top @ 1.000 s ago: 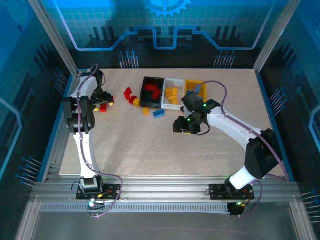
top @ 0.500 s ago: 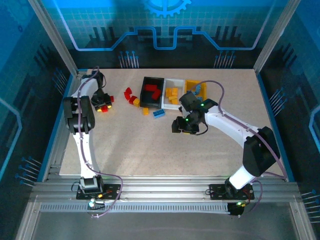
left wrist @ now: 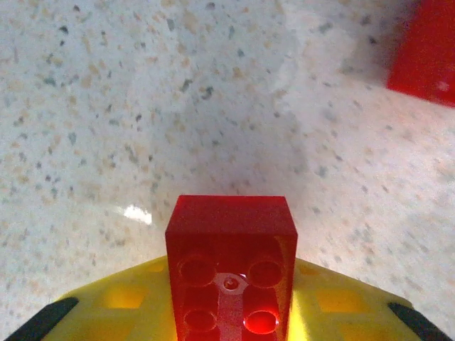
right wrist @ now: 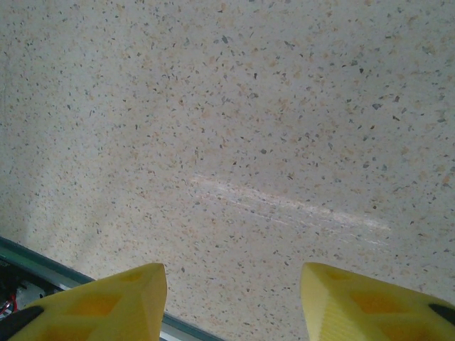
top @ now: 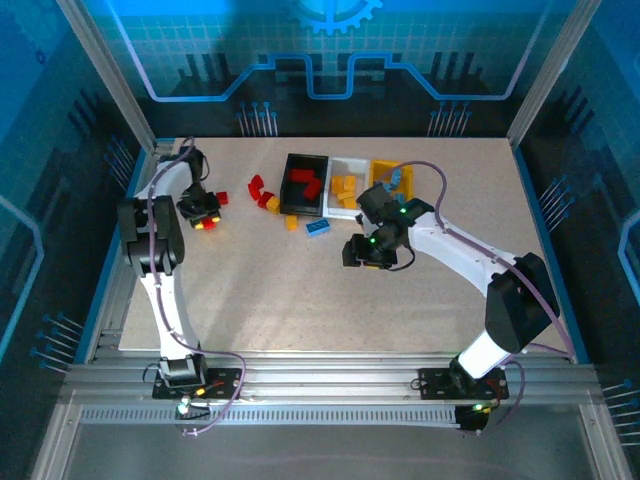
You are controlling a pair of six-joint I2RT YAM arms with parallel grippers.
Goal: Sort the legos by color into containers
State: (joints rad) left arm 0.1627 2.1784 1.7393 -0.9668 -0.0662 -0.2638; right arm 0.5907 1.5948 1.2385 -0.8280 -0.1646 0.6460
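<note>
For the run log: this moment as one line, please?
left fingers: closed on red lego | right fingers: open, empty, over table

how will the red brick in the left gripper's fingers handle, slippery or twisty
The red brick looks hard and glossy, so probably stiff but a bit slippery against the yellow fingers. It is hollow underneath, so likely light. Its flat sides sit square in the left gripper, so little twisting is likely.

My left arm (top: 152,235) stretches from its near base up the left side, and the left gripper (top: 204,212) at the far left points down, clamped on a red brick (left wrist: 231,273). My right arm (top: 470,258) bends from the near right toward the middle. There the right gripper (top: 356,250) hovers above the table, its fingers (right wrist: 106,302) parted and holding nothing.
</note>
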